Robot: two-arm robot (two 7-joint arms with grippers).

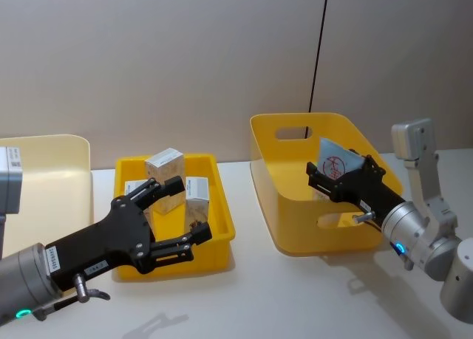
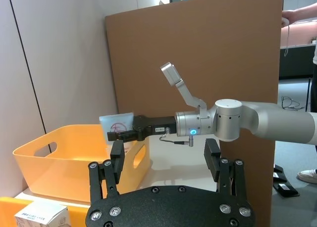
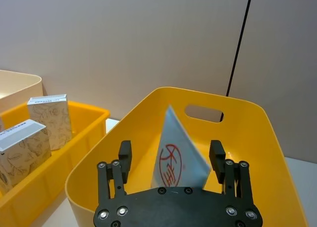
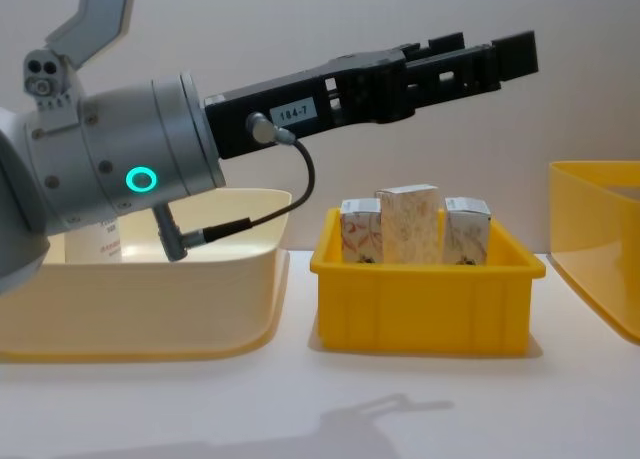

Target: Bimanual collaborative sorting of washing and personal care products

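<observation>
Pale-blue tube (image 1: 336, 158) leans in the yellow bin (image 1: 295, 232), between fingers (image 3: 125, 160) of the wide-open right end effector (image 3: 171, 150).

A plain grey-beige wall (image 1: 148, 58) runs behind the white desk (image 1: 295, 302), broken by one thin dark vertical seam (image 1: 319, 51). Off to one side stands a tall brown board (image 2: 198, 64). Past it lies grey floor (image 2: 294, 158) under even indoor light.

Yellow bins, pale tube, patterned cartons
The tube (image 3: 173, 158) was pale blue with a red circular logo; the cartons (image 1: 165, 164) white with reddish-brown leaf print; tray (image 1: 224, 222) and deep bin (image 1: 295, 232) yellow, shallow bin (image 1: 66, 153) cream; left gripper (image 1: 190, 208) and right gripper (image 3: 171, 148) black.
</observation>
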